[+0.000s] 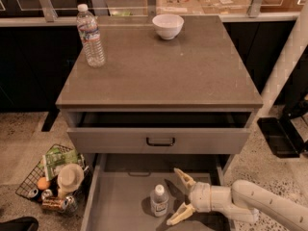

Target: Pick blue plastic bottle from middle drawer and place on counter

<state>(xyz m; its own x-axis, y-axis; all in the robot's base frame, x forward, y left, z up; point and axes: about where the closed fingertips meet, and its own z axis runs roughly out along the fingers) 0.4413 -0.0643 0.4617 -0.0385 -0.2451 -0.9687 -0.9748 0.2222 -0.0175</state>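
Note:
The blue plastic bottle [159, 200] is short and clear with a white cap. It stands upright on the grey floor of the open middle drawer [120, 203], low in the view. My gripper [176, 198] comes in from the lower right on a white arm. It is open, with one cream finger [184, 177] above and one below, just right of the bottle and not touching it. The counter [163, 66] is the grey-brown slab on top of the cabinet.
A taller clear bottle [91, 36] with a red-and-blue label stands at the counter's back left. A white bowl [168, 26] sits at the back middle. The upper drawer with a black handle [160, 141] is partly open above the middle drawer. A wire basket [50, 178] of items lies on the floor at left.

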